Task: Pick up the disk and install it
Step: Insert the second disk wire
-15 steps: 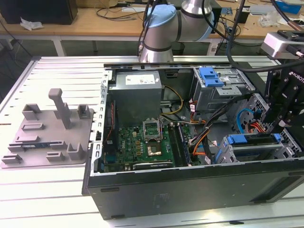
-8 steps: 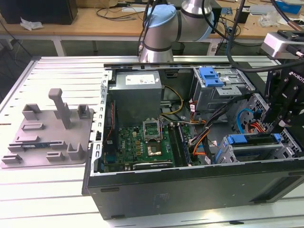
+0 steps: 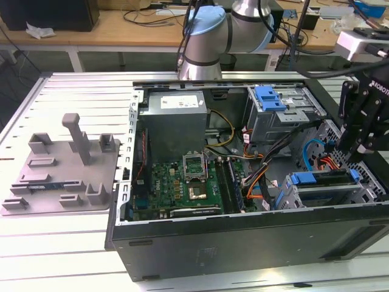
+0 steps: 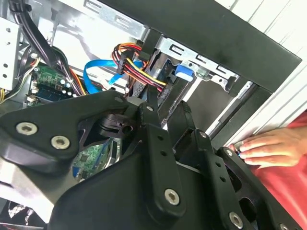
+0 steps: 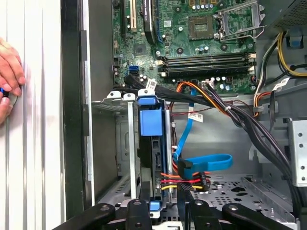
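I am looking down into the open black desktop computer case (image 3: 243,243) lying on its side on the slatted metal counter (image 3: 73,255). The black claw (image 3: 358,131) is hanging at the exterior view's right, just above the drive cage in the near corner of the case. Its fingertips are dark against the case in the exterior view, but they are standing half open, and I am seeing nothing clearly between them.

The flat silver disk with blue plastic rails (image 5: 150,148) is sitting edge-up in the metal drive cage (image 5: 122,143), its blue handle (image 3: 322,177) showing along the top. Its label is hidden from me. Red, yellow and orange wires (image 5: 184,179) and a blue ribbon cable (image 5: 206,162) are lying just beside its lower end; whether they are plugged into it I cannot make out.

A person's hand (image 5: 10,72) is resting on the counter beside the case wall, partly cut off. A grey plastic fixture (image 3: 64,170) is standing well apart, at the exterior view's left.
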{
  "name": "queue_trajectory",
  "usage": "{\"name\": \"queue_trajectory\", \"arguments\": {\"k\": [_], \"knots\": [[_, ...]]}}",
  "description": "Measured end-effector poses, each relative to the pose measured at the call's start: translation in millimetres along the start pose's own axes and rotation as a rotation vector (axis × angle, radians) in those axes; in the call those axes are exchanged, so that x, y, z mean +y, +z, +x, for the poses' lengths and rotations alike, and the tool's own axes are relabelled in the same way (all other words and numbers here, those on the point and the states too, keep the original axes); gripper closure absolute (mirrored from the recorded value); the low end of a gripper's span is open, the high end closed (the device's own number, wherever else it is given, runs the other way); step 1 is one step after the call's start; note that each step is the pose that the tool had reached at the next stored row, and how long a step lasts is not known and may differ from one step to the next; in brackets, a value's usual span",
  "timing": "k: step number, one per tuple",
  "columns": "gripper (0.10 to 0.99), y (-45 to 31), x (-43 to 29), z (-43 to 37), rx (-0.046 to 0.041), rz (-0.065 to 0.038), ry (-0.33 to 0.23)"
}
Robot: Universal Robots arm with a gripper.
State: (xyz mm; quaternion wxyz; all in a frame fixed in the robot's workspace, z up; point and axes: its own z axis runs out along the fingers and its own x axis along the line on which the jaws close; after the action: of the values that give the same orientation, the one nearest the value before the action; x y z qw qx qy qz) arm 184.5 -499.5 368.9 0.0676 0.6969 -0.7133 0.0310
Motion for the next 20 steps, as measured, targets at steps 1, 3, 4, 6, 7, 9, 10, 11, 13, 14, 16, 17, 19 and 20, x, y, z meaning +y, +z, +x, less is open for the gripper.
{"name": "queue_trajectory", "arguments": {"k": [1,3,4,6,7,9,10,11,13,14,16,17,19,20], "knots": [[0.725,-2.6,0.0,-2.3,0.0088,0.0,0.0],[0.725,-5.4,0.3,-14.5,0.0462,0.0,0.002],[0.725,-6.2,0.4,-20.3,0.0669,0.0,0.003],[0.725,-6.9,0.6,-25.4,0.0896,0.0,0.004],[0.725,-7.4,0.7,-29.8,0.1108,0.0,0.005],[0.725,-8.1,0.9,-34.4,0.1371,0.0,0.006],[0.725,-8.2,1.1,-35.4,0.1419,0.0,0.007],[0.725,-8.4,2.0,-37.1,0.1494,0.0,0.007],[0.725,-8.7,3.4,-39.5,0.1548,0.0,0.007],[0.725,-8.9,4.3,-41.3,0.1573,0.0,0.007],[0.725,-8.7,7.7,-43.7,0.1615,0.0,0.007],[0.725,-8.4,10.3,-43.9,0.1626,0.0,0.007],[0.725,-7.7,15.9,-44.1,0.1641,0.0,0.007],[0.725,-7.2,18.5,-44.0,0.1643,0.0,0.007]]}}
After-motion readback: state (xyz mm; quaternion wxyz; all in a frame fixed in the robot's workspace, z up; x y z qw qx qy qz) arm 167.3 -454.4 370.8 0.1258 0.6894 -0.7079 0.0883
